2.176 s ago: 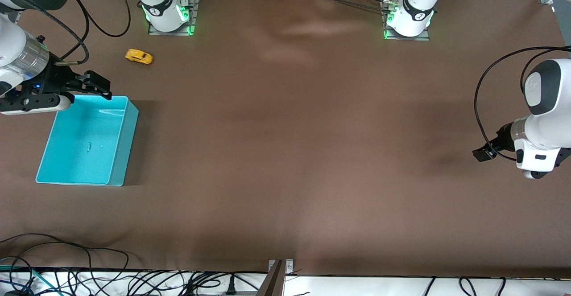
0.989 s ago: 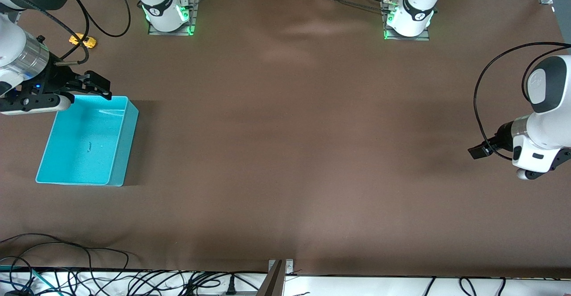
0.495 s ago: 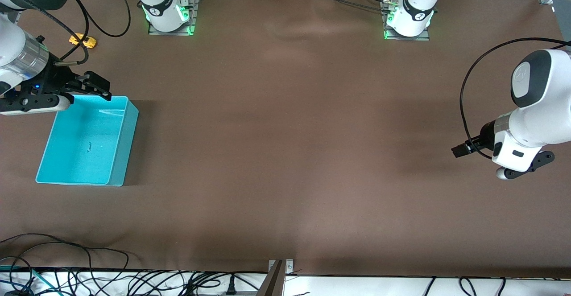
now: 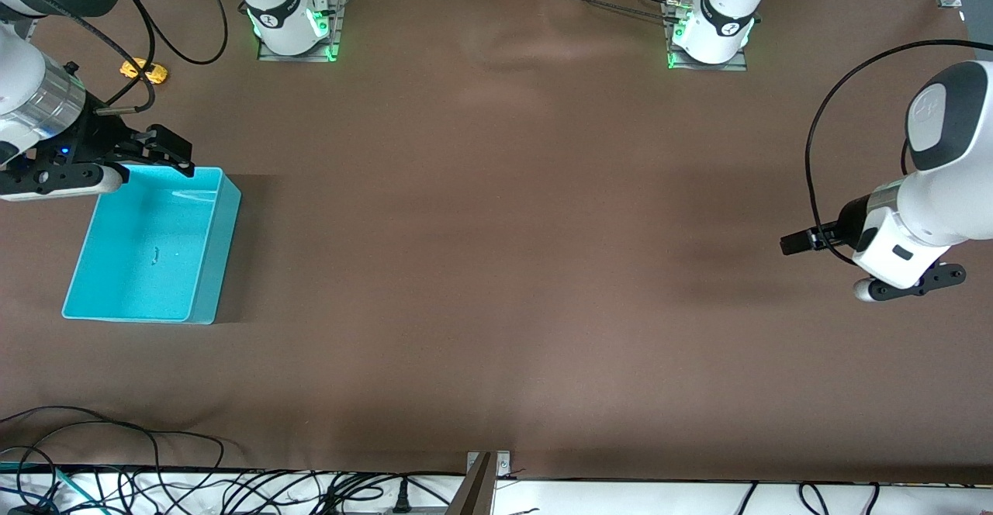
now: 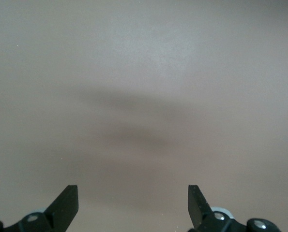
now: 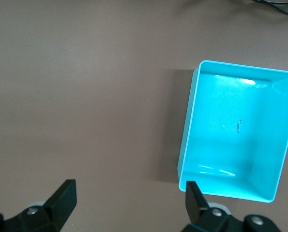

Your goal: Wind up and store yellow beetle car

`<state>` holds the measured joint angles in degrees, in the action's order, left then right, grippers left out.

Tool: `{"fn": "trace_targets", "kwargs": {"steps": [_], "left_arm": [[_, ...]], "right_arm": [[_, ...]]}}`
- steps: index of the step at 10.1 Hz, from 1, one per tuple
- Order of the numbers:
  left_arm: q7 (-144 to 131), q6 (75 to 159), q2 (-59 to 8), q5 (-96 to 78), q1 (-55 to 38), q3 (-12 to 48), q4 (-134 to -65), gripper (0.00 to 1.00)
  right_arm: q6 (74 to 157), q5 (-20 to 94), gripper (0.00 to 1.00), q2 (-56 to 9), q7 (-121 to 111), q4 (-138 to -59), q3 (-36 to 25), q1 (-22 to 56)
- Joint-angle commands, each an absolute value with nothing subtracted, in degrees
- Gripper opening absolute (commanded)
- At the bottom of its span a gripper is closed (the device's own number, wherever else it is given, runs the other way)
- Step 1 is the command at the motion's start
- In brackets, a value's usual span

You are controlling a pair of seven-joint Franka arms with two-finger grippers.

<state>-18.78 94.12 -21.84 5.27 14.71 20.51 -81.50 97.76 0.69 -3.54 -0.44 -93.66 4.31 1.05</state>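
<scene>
The yellow beetle car (image 4: 144, 70) stands on the brown table at the right arm's end, partly under a black cable, farther from the front camera than the turquoise bin (image 4: 226, 236). The bin is empty. My right gripper (image 4: 180, 152) is open and empty, over the bin's edge that lies toward the car; its wrist view shows the bin (image 6: 186, 145) beside its open fingers (image 6: 129, 199). My left gripper (image 4: 790, 244) is open and empty above bare table at the left arm's end (image 5: 133, 203). Neither wrist view shows the car.
The two arm bases (image 4: 291, 22) (image 4: 710, 30) stand along the table's edge farthest from the front camera. A black cable (image 4: 147, 73) loops by the car. Loose cables (image 4: 116, 476) lie off the table's nearest edge.
The car rolled from near the right arm's base toward the right arm's end of the table and stopped. My left gripper moved in toward the table's middle. The right arm has not moved.
</scene>
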Motion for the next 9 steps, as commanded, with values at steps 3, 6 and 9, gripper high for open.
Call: {"fn": "trace_targets", "kwargs": {"steps": [3,6,9], "left_arm": [[-18.19,90.09,-18.99,3.96,15.21,20.39,-79.72,1.0],[-18.19,89.83,-18.37,3.96,15.21,20.57,-79.72,1.0],[-18.28,89.82,-18.02,3.87,14.68,21.09,-79.72,1.0]], "right_arm": [[98.44,1.23,1.0,-3.25,0.26,-92.99,4.04,0.79],[109.11,1.14,1.0,2.6,-0.78,-103.48,4.22,0.53],[113.11,0.97,1.0,8.86,-4.56,-113.61,4.31,-0.96]]}}
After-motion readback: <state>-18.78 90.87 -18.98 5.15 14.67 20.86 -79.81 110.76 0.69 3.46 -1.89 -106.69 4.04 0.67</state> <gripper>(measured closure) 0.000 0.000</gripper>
